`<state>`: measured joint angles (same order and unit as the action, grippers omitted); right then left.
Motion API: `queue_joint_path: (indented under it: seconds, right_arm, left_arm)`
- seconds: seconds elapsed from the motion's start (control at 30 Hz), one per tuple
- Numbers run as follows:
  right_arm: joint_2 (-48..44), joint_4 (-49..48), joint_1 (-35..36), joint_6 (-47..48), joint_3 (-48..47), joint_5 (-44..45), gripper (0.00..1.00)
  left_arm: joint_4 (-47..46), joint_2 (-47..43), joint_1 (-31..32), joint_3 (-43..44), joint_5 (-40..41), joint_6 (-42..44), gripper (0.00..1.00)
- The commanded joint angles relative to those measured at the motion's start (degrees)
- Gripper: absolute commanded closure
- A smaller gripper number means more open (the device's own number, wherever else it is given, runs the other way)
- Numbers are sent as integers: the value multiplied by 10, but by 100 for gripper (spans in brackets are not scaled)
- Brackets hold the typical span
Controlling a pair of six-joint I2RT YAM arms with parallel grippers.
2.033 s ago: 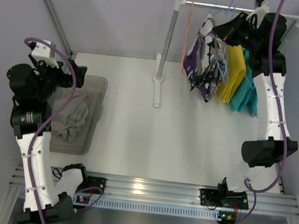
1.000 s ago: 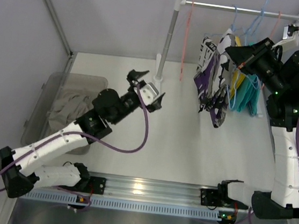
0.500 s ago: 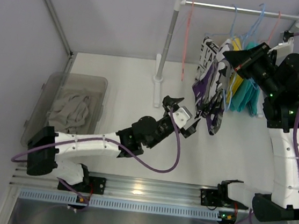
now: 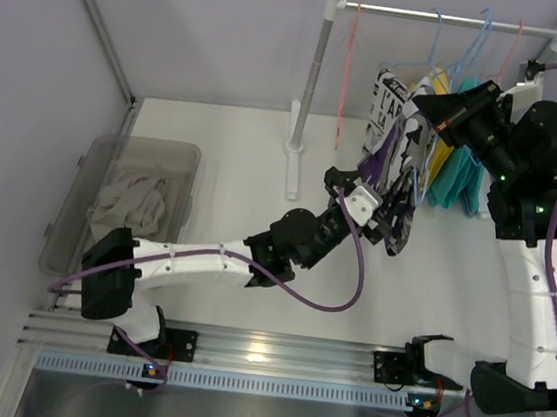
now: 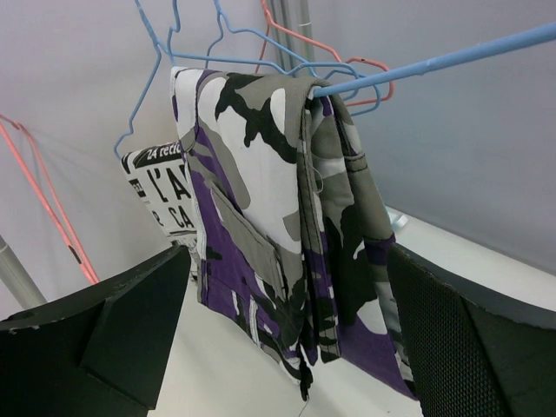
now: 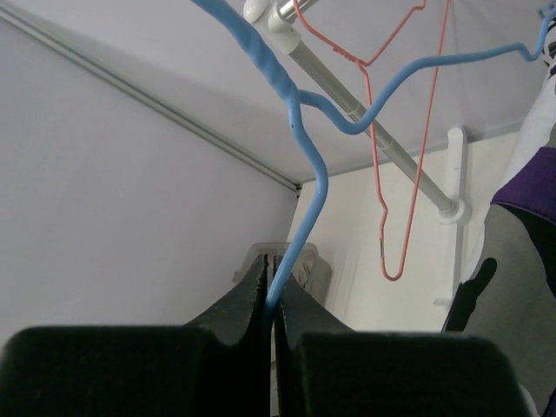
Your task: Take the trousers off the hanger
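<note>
Lettering — "L'A", "CA" (only partial) — on fabric behind trousers

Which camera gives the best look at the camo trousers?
The left wrist view: the trousers fill the frame, folded over the blue hanger, with pattern and pocket clear. The top view shows them small, partly behind the left gripper. The right wrist view catches only part of them at its right side.

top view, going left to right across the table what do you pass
bin → rack post → pink hanger → camo trousers → teal clothes
</note>
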<state>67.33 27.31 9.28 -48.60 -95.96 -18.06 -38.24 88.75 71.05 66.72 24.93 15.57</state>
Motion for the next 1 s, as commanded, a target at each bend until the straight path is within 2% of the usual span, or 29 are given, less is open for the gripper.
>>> queue_joint_path:
  seconds: [0.0, 0.3, 0.8, 0.97]
  right_arm:
    - [-41, -154, 11, -2, -21, 2, 100]
    - [-48, -153, 11, -4, -28, -4, 100]
    - [-52, -152, 11, 4, -32, -7, 100]
    - [-50, -149, 11, -2, -34, -13, 100]
  left_arm:
    - [-34, 24, 3, 46, 16, 1, 1]
    - [-36, 74, 1, 92, 43, 18, 5]
    - [-50, 25, -4, 9, 29, 23, 7]
    - [-54, 31, -6, 8, 27, 24, 7]
